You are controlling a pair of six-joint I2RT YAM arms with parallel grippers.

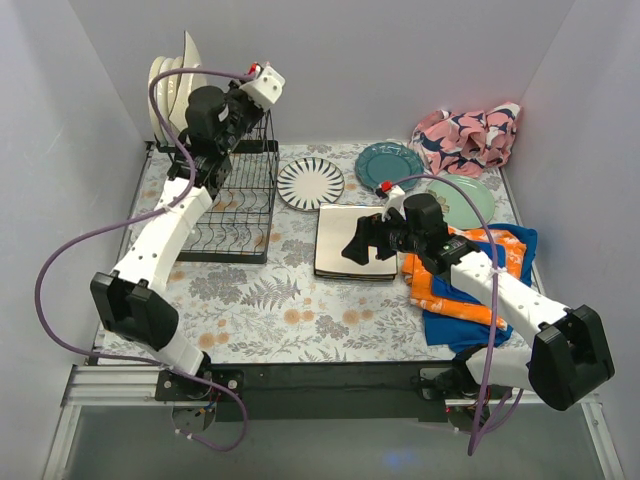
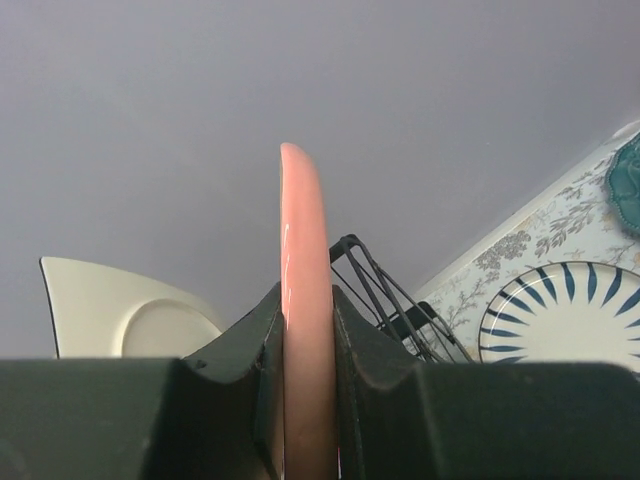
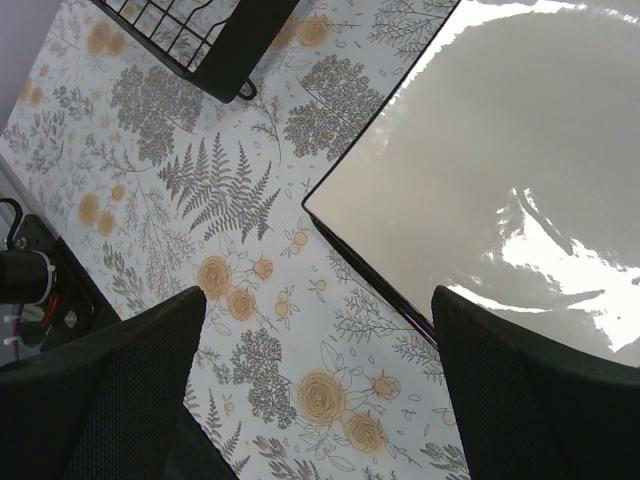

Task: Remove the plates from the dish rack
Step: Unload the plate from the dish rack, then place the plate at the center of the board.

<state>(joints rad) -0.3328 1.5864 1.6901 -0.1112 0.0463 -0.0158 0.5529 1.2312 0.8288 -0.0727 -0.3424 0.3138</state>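
From above, a table (image 1: 290,300) covered in a fern-and-flower print is sitting inside plain pale grey walls. The dish rack (image 1: 240,205) is standing at the far left, with cream plates (image 1: 168,85) leaning upright at its top. The left arm (image 1: 165,235) is reaching up over the rack. On the table are lying a striped plate (image 1: 310,183), a teal plate (image 1: 390,165), a pale green plate (image 1: 462,203) and a stack of square cream plates (image 1: 350,262). A pink cloth (image 1: 470,137) is bunched in the far right corner, and an orange and blue cloth (image 1: 480,290) is spread under the right arm.

In the left wrist view, the left gripper (image 2: 307,310) is clamping the rim of a pink-edged plate (image 2: 303,210), held edge-on against the grey wall (its face cannot be seen).

In the right wrist view, the right gripper (image 3: 320,400) is hanging with its fingers (image 3: 100,400) spread wide and holding nothing, above the table print just beside the glossy corner of the top square plate.
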